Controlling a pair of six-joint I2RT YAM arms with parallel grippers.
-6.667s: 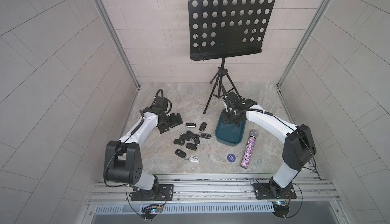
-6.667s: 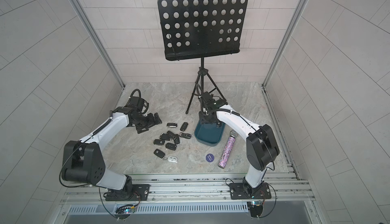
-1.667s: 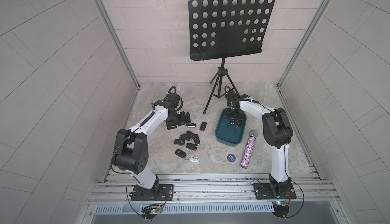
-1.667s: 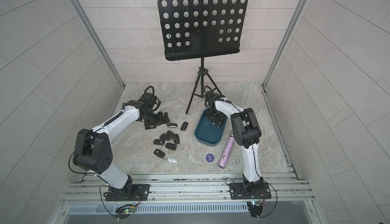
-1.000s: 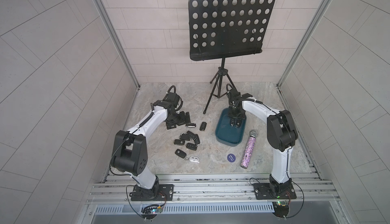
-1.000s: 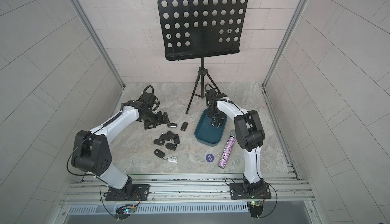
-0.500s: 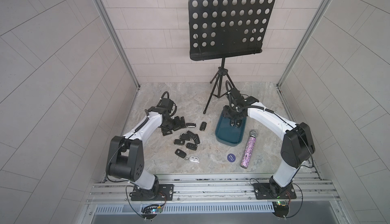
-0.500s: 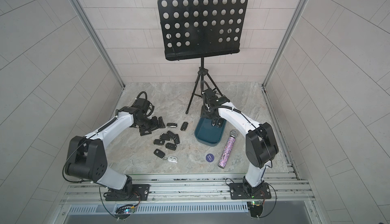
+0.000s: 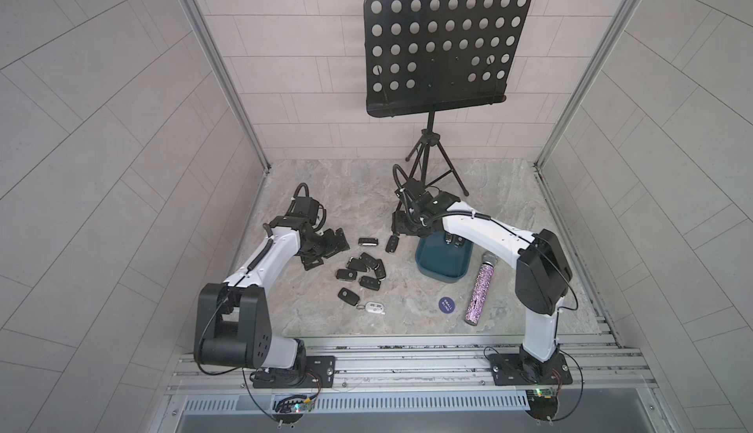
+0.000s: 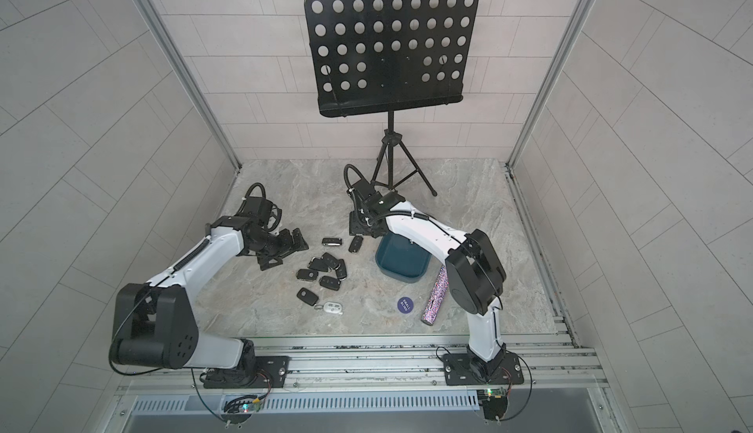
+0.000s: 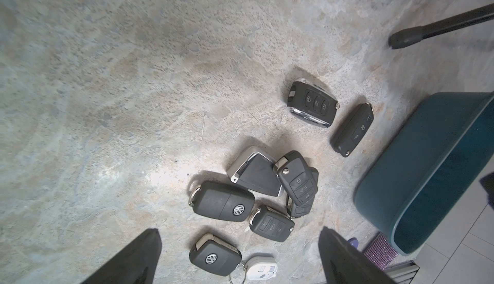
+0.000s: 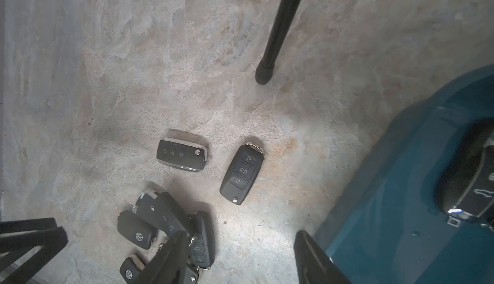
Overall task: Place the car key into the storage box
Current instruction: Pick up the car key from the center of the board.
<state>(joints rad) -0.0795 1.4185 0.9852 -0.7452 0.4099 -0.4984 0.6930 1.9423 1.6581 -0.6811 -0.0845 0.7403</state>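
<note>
Along the near edge of the bench (image 9: 407, 325) lie a white remote fob on a ring (image 9: 375, 308), a small dark blue disc (image 9: 445, 304) and a glittery purple microphone (image 9: 480, 288), all where they were seconds ago. Just behind them sits a heap of black car keys (image 9: 362, 273), some overlapping. The left jaws hang beside that heap, spread wide with nothing between the fingers (image 11: 133, 258), having drawn back a little from the chrome-edged fob (image 9: 368, 241). Right of the heap is the dark teal storage box (image 9: 442, 266). The car key (image 12: 470, 173) just carried there lies on its floor at the far end, beside what looks like a second fob (image 9: 461, 242); the right arm (image 9: 481, 231) hides part of the box, so that count is unsure. The real change is here: a second ago the right jaws were down inside the box and narrower. Now they are outside it, parted and empty, over the bench by a lone black flip key (image 12: 242, 174). I take that as a drop finished and the next pick being lined up. Farthest back stands the music stand (image 9: 444, 52), one tripod foot (image 12: 264, 75) near that key.
</note>
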